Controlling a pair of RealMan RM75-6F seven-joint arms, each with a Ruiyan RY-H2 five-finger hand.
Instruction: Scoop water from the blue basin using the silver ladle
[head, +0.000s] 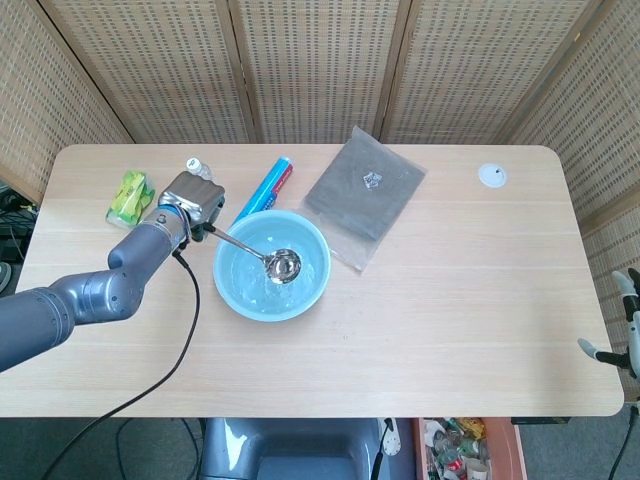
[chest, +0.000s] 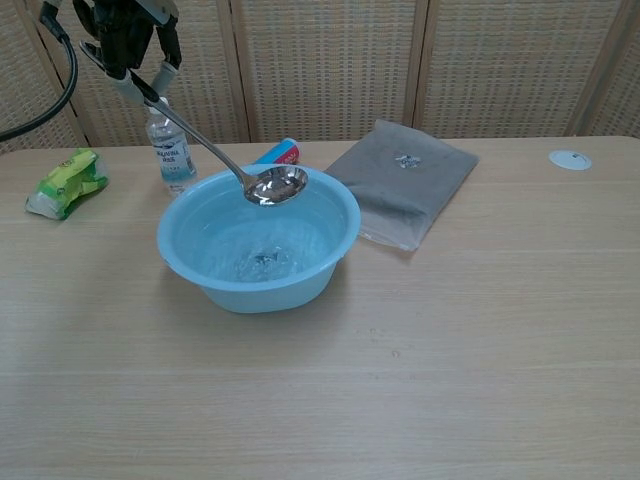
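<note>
The blue basin (head: 236, 295) (chest: 200, 270) stands on the table left of centre, with water in it. My left hand (head: 191, 204) (chest: 128, 40) grips the handle of the silver ladle (head: 283, 265) (chest: 277, 184). The ladle's bowl hangs above the water, a little above the basin's rim, and looks filled. The handle slants up to the left out of the basin. Only a small part of my right hand (head: 612, 330) shows at the right edge of the head view, off the table.
A small water bottle (chest: 172, 152) stands behind the basin beside my left hand. A green packet (head: 130, 198) lies at the far left. A blue tube (head: 268, 184), a grey pouch (head: 363, 194) and a white disc (head: 491, 176) lie further back.
</note>
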